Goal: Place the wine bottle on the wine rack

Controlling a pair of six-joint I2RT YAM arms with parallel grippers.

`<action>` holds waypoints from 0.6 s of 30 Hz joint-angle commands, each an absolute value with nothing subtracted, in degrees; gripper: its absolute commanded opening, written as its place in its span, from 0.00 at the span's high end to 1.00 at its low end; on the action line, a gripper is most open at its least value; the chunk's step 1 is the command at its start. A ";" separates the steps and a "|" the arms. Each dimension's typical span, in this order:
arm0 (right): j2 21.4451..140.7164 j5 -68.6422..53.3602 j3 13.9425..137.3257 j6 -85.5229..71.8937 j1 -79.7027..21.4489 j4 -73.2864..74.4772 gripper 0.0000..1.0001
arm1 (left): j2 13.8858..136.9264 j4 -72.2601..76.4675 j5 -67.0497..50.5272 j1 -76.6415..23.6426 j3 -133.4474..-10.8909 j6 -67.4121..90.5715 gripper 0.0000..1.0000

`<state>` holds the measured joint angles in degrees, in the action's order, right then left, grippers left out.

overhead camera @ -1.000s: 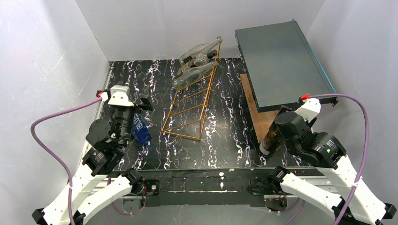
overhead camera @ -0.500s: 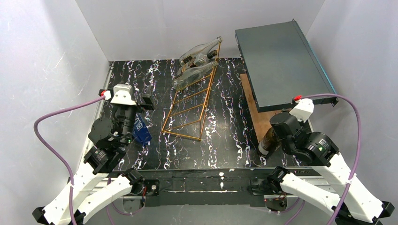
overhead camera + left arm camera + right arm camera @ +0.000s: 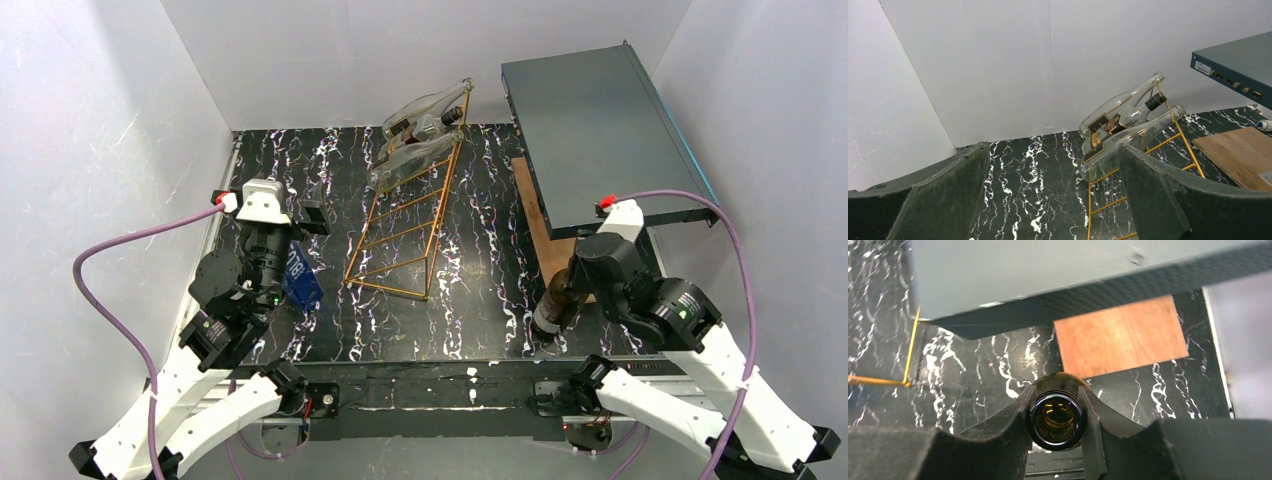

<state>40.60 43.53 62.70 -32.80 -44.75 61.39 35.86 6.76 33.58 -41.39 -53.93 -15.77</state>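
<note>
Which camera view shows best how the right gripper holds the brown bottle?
The right wrist view: the right gripper is shut on the neck of the brown bottle, mouth facing the camera. The top external view shows the bottle's body tilted under the arm, the grip hidden. The left wrist view does not show it.

Top view looks down from behind your arms; wrist views look far beyond the left claw (image 3: pixel 1053 192), closely past the right claw (image 3: pixel 1056 407). All share the wine rack (image 3: pixel 405 230).
</note>
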 commanded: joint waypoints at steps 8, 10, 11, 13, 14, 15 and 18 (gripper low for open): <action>50.50 13.84 74.10 -18.62 -44.98 44.95 0.99 | 34.61 7.73 33.36 -41.66 -53.91 -15.05 0.01; 53.25 12.10 76.36 -17.24 -44.97 44.67 0.99 | 34.29 7.84 34.09 -41.61 -53.86 -15.51 0.01; 54.67 11.63 77.89 -16.36 -44.99 44.80 0.99 | 34.40 7.88 34.59 -41.65 -53.92 -15.72 0.01; 57.62 11.62 81.34 -14.95 -44.92 46.19 0.99 | 34.64 7.91 34.61 -41.65 -53.77 -15.57 0.01; 58.77 12.12 83.13 -14.26 -44.92 47.02 0.99 | 34.94 7.91 34.36 -41.64 -53.65 -15.31 0.01; 59.85 12.61 84.75 -13.58 -44.98 47.93 0.99 | 35.30 7.87 33.96 -41.69 -53.61 -15.11 0.01; 62.78 13.98 90.10 -11.45 -44.99 50.48 0.99 | 36.45 7.54 32.68 -41.76 -54.09 -14.29 0.01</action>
<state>61.91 14.02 81.10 -16.05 -44.99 53.04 35.16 6.63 33.61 -41.39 -53.93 -15.53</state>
